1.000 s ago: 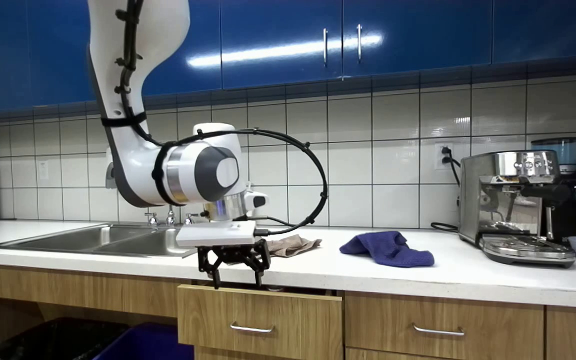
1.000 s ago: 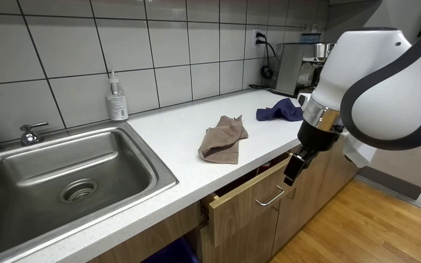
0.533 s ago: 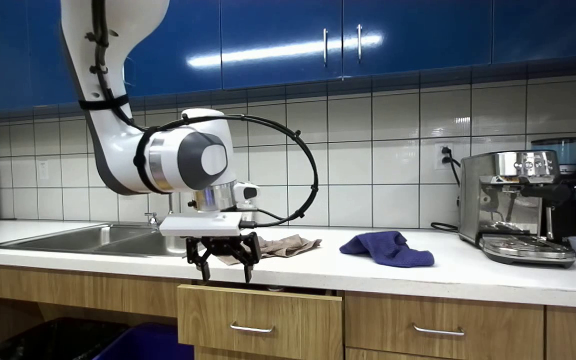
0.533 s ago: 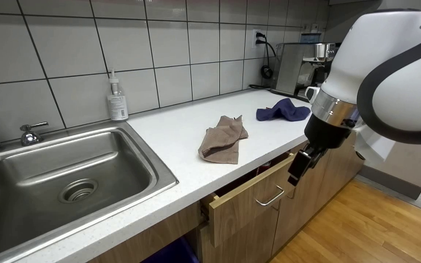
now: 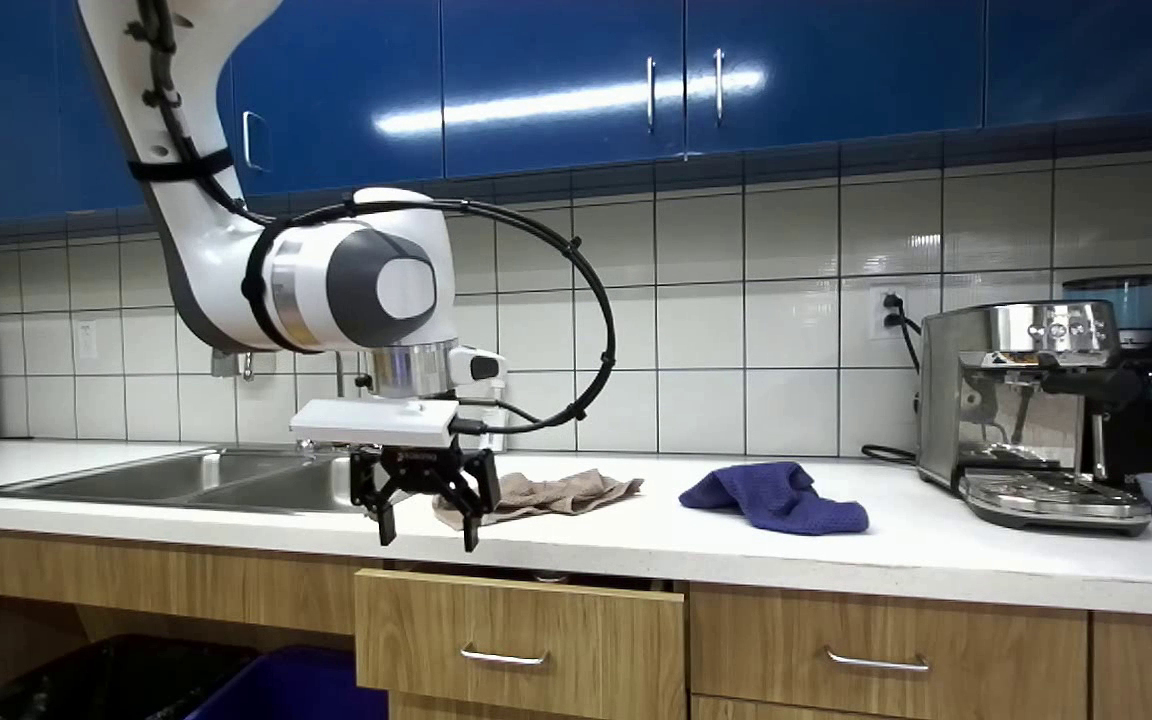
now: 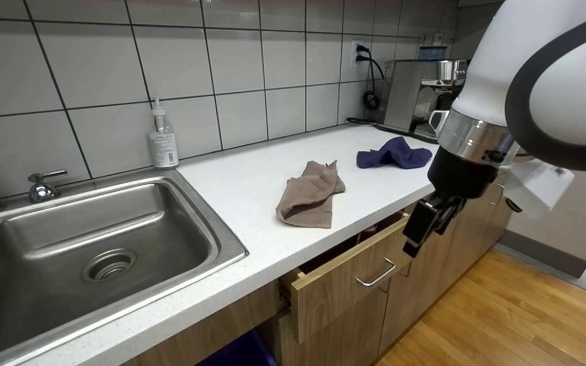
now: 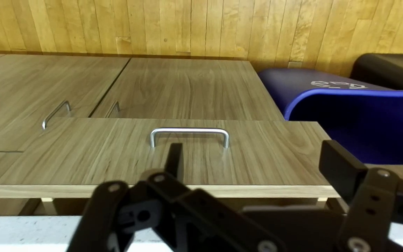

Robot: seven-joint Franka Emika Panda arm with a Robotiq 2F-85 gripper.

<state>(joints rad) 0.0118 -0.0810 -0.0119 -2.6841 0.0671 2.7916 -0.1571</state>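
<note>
Hovers above a partly open wood-grain drawer [image 5: 526, 625] jutting from beneath a white countertop [image 6: 252, 188], with the black Robotiq gripper [image 5: 429, 541] just beyond the countertop's front edge, apart from the drawer, and jaws spread wide. Backed by a rumpled brown towel [image 6: 311, 195] on the countertop, then by a purple-blue towel [image 5: 771, 500] and a stainless-steel espresso machine [image 5: 1026, 410] farther along it, with a blue bin [image 7: 296, 78] underneath.

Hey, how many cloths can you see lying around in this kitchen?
2: a brown cloth beside the sink and a purple-blue cloth between that and the coffee machine. Others could be hidden inside the partly open drawer.
</note>
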